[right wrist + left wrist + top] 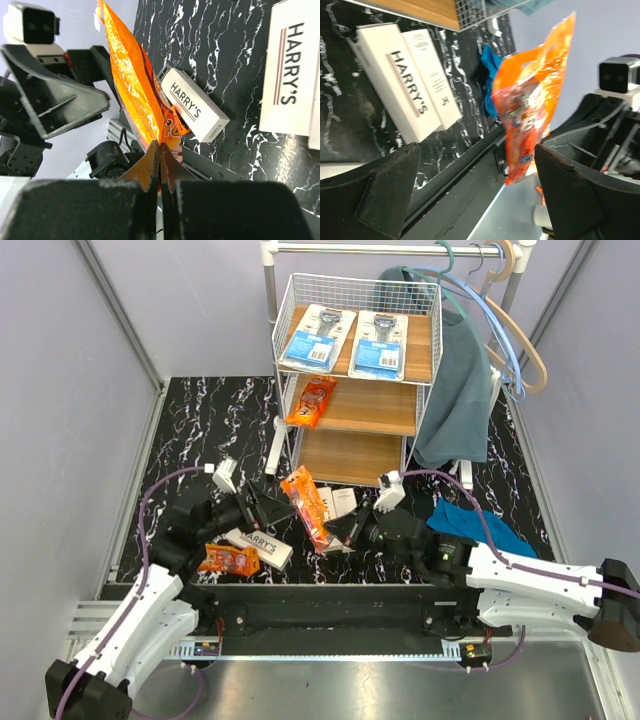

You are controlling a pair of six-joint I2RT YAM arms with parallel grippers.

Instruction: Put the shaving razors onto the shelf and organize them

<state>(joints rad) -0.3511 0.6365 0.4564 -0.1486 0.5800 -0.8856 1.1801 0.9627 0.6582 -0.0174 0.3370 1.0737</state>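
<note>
Razors sit partly on the shelf (372,406): we see two blue blister cards (317,335) side by side on its top board and a shelved orange bag (312,400) at the left end of the middle board. Well above the black marbled table (200,420), the right gripper (160,162) has its fingers pressed together on the lower end of a raised orange bag (132,80), which stands tilted between the two arms, in front of the shelf. The left gripper (475,150) is spread wide, with that bag close to the finger (570,195) at the right of its wrist view; we cannot tell whether they touch. A third orange bag (228,560) lies flat near the left arm, just beside a white HARRY'S box (258,548). Two more white boxes (415,80) lie side by side near the foot of the shelf, and a blue cloth (480,525) lies by the right arm.
</note>
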